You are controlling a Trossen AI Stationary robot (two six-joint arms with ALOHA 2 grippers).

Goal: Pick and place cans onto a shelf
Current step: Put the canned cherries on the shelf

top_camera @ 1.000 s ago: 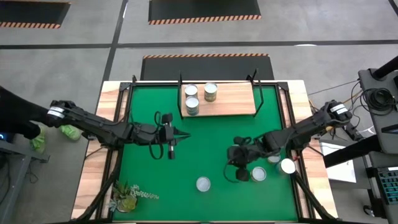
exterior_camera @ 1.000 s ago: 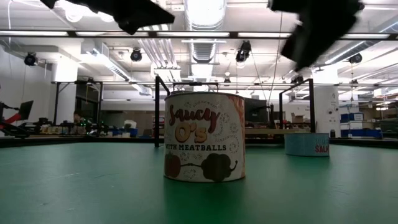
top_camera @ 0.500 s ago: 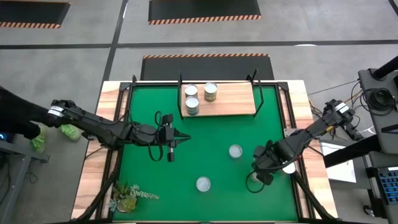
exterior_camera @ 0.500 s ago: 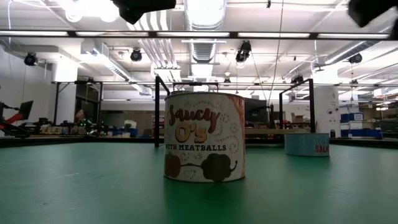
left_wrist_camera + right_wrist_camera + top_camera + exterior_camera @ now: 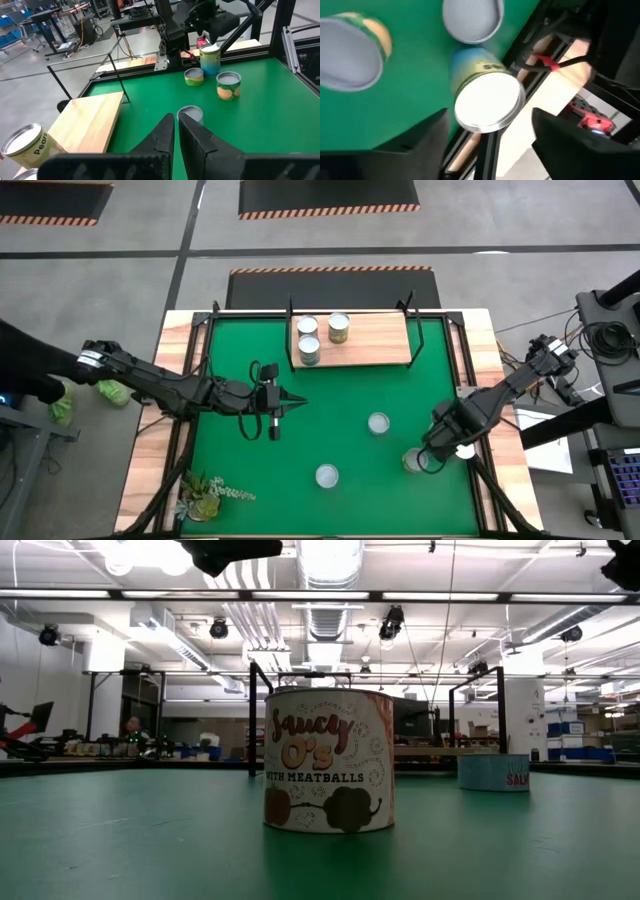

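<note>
Three cans stand upright on the shelf at the table's far side. More cans stand on the green mat: one in the middle, one near the front, and a group by the right edge. My right gripper hangs open over that group. Its fingers stand on either side of a blue-and-yellow can with a white top, which shows no contact with them. My left gripper hovers shut over the mat's left half, with nothing between its fingers.
A small plant sprig lies at the near left corner. Black posts rise at the shelf's corners. The shelf's right half is bare wood. In the low view the "Saucy O's" can stands close in front, with a blue can farther back.
My right gripper has swung from the middle of the mat toward the table's right edge and now stands over the group of cans there. The can it covered in the middle now stands in plain sight. My left arm has kept still.
</note>
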